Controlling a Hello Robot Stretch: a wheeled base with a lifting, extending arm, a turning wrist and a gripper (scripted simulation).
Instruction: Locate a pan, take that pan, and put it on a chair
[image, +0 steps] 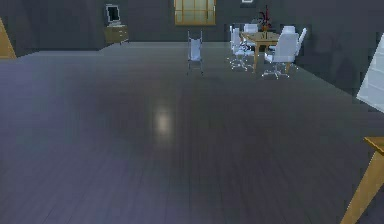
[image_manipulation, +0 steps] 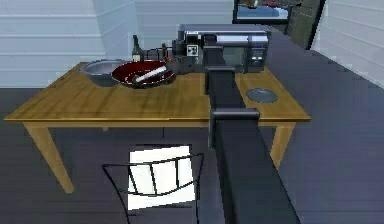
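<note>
Arm side view showed the dark red round pan (image_manipulation: 138, 76) on the light wooden table (image_manipulation: 60, 108), with the gripper (image_manipulation: 170, 58) near it. Whether the gripper held anything could not be told. A misjudged lift risked striking the neighbouring grey metal bowl (image_manipulation: 99, 70).

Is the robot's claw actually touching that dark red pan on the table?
Cannot tell. In the arm side view the gripper meets the far rim of the dark red pan on the wooden table, and neither contact nor a gap shows plainly.
</note>
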